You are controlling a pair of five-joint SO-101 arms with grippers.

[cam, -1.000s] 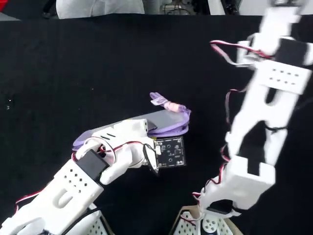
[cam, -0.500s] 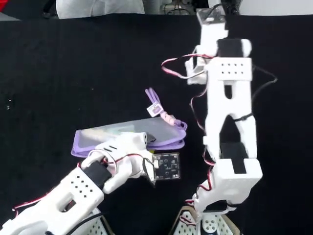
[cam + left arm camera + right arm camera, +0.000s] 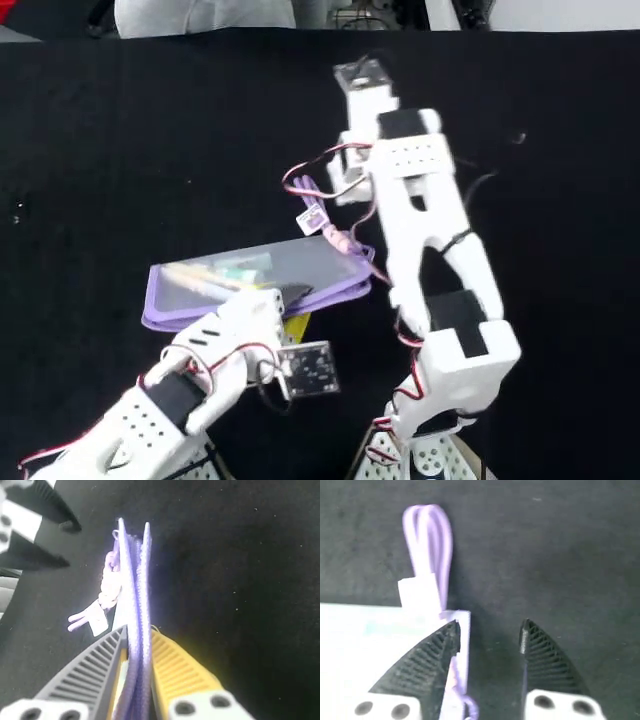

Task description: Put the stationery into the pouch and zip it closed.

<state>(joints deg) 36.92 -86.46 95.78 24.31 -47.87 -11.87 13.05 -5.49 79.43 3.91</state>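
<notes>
I count one purple pouch (image 3: 250, 278), one cord loop (image 3: 427, 535) and one white tag (image 3: 419, 593) at its end, and two grippers: the left gripper (image 3: 138, 632) on its edge, the right gripper (image 3: 490, 627) at its corner.

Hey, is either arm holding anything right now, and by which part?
The left gripper clamps the purple pouch by its edge. The right gripper is open near the pull cord, holding nothing.

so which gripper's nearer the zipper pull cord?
Right: the right gripper, open, sits just short of the cord; the left gripper clamps the pouch edge farther back.
</notes>
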